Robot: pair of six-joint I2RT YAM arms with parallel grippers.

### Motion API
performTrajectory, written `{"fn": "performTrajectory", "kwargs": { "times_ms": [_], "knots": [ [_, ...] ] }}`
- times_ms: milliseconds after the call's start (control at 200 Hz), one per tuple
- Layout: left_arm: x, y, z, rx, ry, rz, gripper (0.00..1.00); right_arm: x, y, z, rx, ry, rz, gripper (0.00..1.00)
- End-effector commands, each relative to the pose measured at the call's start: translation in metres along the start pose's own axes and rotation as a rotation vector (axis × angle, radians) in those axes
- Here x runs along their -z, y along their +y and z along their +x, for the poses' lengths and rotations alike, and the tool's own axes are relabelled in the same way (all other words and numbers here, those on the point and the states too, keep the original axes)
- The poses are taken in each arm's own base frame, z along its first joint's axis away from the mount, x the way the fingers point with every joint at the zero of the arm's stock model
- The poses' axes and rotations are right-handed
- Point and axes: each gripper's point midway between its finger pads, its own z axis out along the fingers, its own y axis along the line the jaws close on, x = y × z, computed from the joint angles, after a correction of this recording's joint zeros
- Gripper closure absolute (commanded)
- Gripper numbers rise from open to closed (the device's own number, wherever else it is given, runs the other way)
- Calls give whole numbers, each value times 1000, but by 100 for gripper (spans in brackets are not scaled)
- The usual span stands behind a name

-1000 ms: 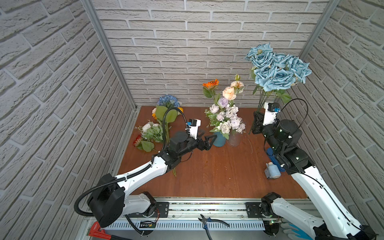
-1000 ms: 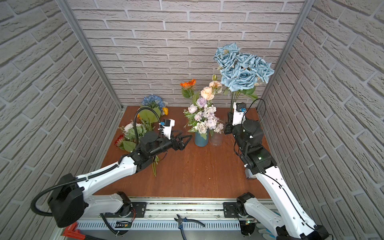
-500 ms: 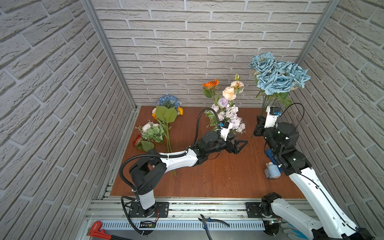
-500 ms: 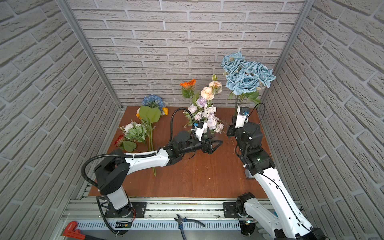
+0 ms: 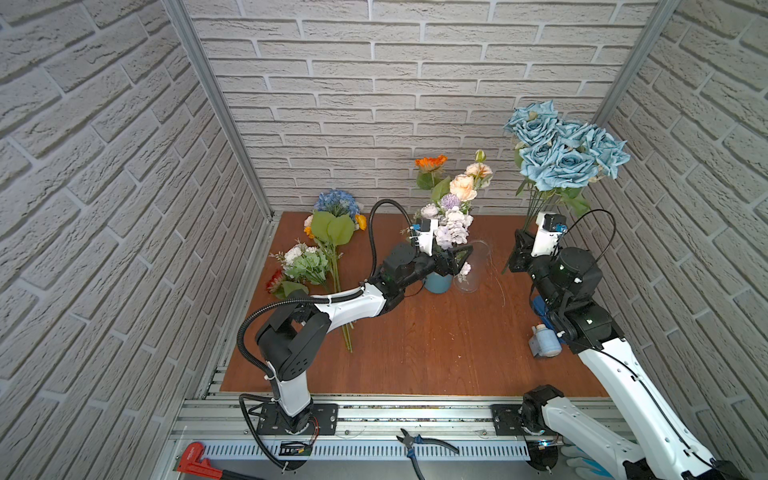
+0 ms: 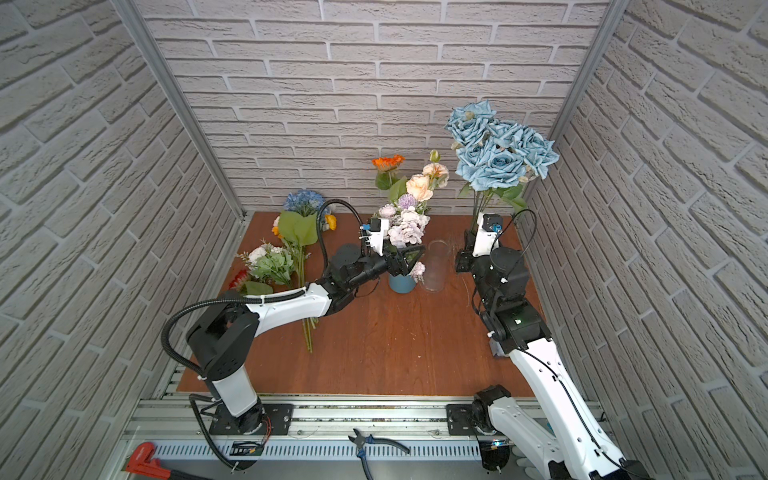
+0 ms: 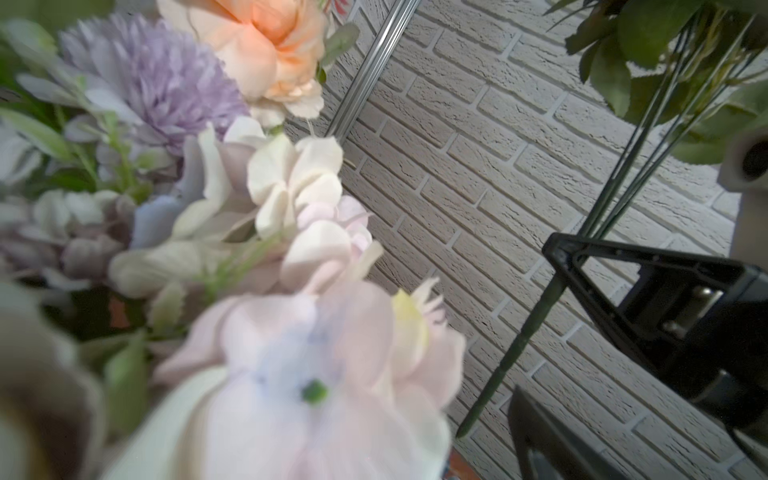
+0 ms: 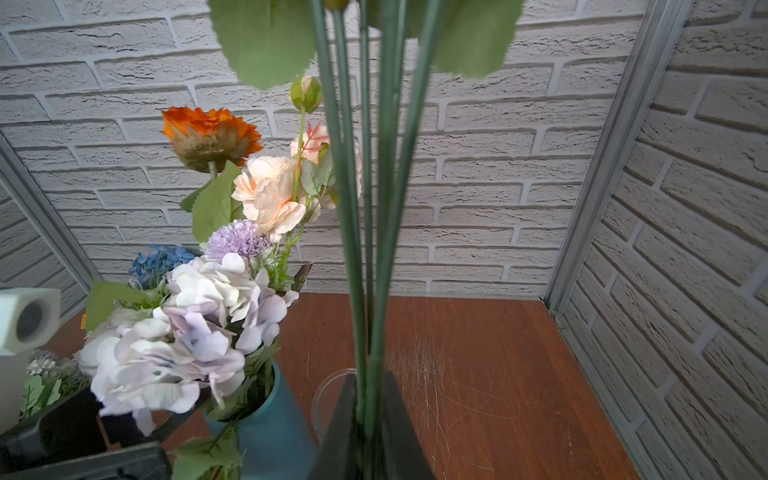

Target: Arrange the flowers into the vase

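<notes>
**Right fingers clamped on the blue roses, left fingers spread wide beside the vases**

On my right wrist feed the right gripper [image 8: 365, 399] has its two dark fingers pinched tight on the thin green stems [image 8: 361, 208] of the blue roses [image 5: 561, 153]. The bunch stands upright, with the blooms high up near the back right corner. The cut stem ends hang just below the fingers, off the table [image 5: 415, 345]. The rim of the clear glass vase [image 8: 328, 395] shows just behind those fingers. In both top views this vase has no flowers in it and stands just beside the blue vase [image 5: 438, 284].

The left gripper [image 5: 457, 259] is released, jaws wide apart, with nothing between them. It sits in front of the blue vase's mouth, under the lilac and white blooms [image 5: 451, 226], with one finger close to the glass vase. Peach blooms [image 5: 463, 187] and an orange daisy [image 5: 430, 163] rise above from the same blue vase.

Further out on the left of the table, a blue hydrangea [image 5: 336, 201] and a white and green bunch [image 5: 303, 262] lie flat. A small bottle [image 5: 544, 343] lies by the right arm, any print on it too small for me to read. Pliers [image 5: 419, 442] and a red wrench [image 5: 195, 459] rest on the front rail.
</notes>
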Motion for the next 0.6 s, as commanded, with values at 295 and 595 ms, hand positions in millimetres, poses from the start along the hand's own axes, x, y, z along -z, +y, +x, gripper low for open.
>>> {"fn": "performTrajectory", "kwargs": {
  "times_ms": [295,595],
  "knots": [
    [22,-8,-56,7,-160,65,2,-27,21,-10,-162,-130,-112,94],
    [32,13,-67,19,-177,44,2,-43,43,-22,-225,-184,-228,94]
  ]
}}
